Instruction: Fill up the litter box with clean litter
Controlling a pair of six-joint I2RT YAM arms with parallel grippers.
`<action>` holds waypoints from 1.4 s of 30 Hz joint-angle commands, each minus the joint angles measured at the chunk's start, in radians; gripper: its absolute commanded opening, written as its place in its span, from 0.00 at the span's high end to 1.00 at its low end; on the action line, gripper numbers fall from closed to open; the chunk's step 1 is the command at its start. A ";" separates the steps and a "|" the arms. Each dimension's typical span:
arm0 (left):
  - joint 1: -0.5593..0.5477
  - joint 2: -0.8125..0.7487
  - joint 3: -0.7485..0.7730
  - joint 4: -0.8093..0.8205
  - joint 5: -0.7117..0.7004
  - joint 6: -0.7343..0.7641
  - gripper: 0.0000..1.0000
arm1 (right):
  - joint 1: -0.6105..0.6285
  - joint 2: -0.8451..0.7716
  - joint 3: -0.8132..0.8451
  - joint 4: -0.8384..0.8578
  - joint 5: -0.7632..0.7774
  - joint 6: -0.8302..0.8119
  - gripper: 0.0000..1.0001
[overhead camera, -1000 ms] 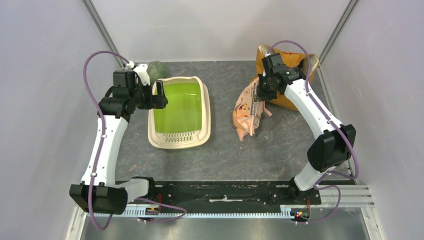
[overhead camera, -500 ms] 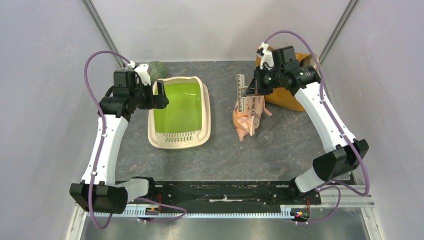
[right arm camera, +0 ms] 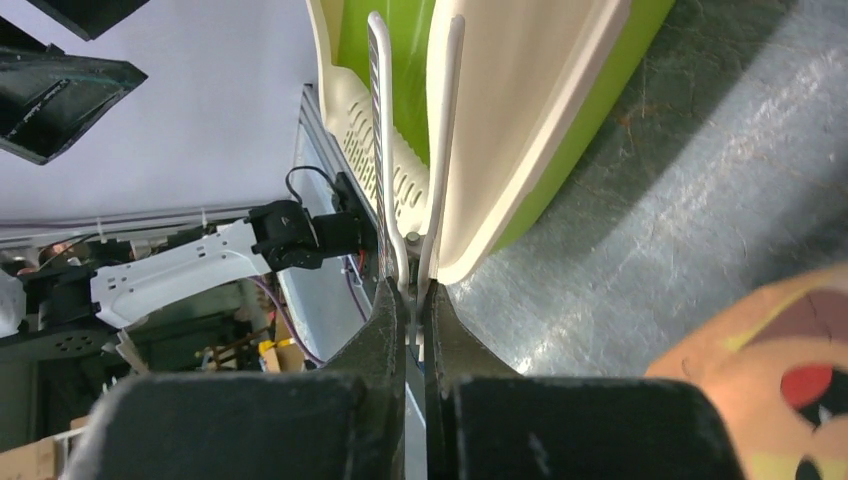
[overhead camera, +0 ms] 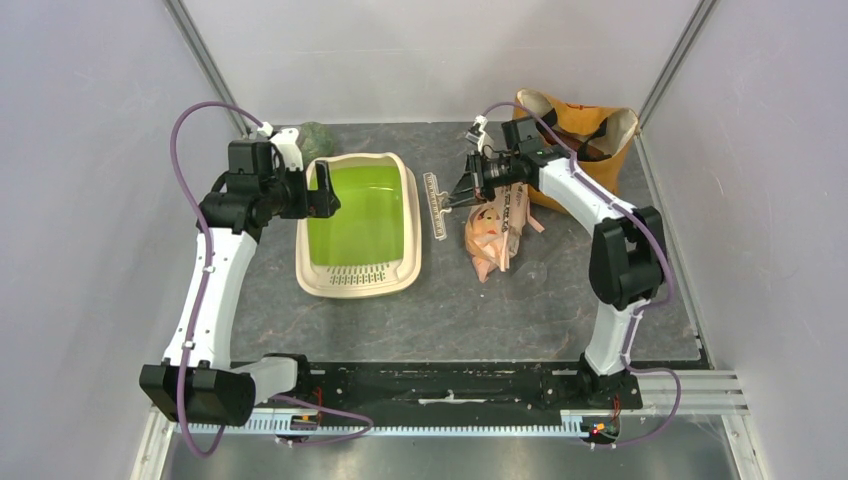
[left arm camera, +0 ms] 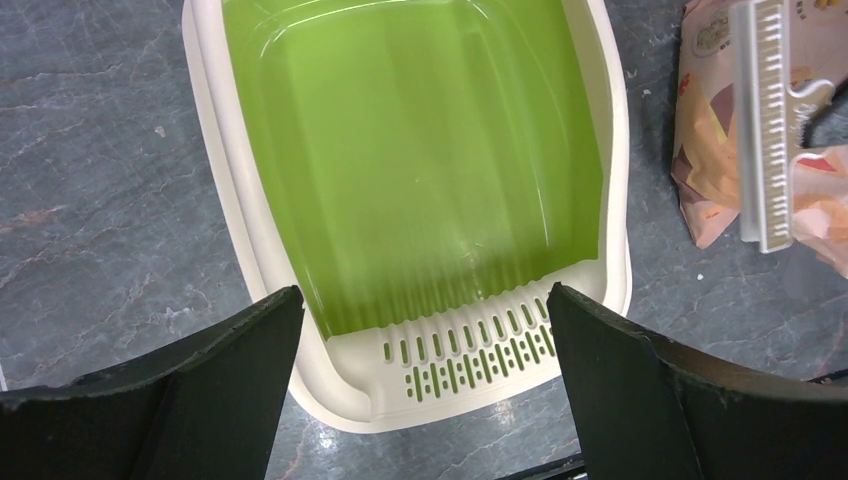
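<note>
**Litter box on the left half of the table, clip in the right gripper**

Cream outside and bright green inside, the litter box lies flat on the grey mottled table, left of centre, with its long sides running near to far. Its slotted ledge is at the near end. The glossy green floor shows from wall to wall in the left wrist view.

The left gripper hangs over the box's left rim with its black fingers spread wide and nothing between them.

Just right of the box, the right gripper has its fingers pressed together on the handle at the middle of a long cream clip with a toothed edge. The clip stands between the box and a peach-orange printed bag. In the right wrist view it is seen end-on, its two arms parted in a narrow V.

The peach-orange bag lies crumpled on the table, right of centre, and shows a cartoon face. Its lettering is too small to read.

A mustard-yellow fabric bag stands open behind it at the far right.

A grey-green round thing sits at the far left, just beyond the box's far corner.
</note>
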 commanded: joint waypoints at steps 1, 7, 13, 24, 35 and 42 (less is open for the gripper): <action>0.003 0.005 0.009 0.023 0.032 -0.017 0.00 | 0.002 0.071 -0.009 0.244 -0.123 0.073 1.00; 0.003 0.008 0.003 0.023 0.031 -0.014 0.00 | 0.002 0.143 -0.015 0.263 -0.087 0.028 1.00; 0.003 0.022 0.005 0.023 0.037 -0.015 0.00 | 0.000 0.192 -0.022 0.261 -0.041 0.000 1.00; 0.002 0.030 0.004 0.023 0.035 -0.012 0.00 | 0.000 0.290 -0.040 0.436 -0.105 0.149 1.00; 0.003 0.047 0.013 0.023 0.034 -0.011 0.00 | 0.000 0.346 -0.052 0.476 -0.081 0.195 1.00; 0.001 0.056 0.015 0.022 0.033 -0.011 0.00 | 0.000 0.355 -0.053 0.468 -0.084 0.194 1.00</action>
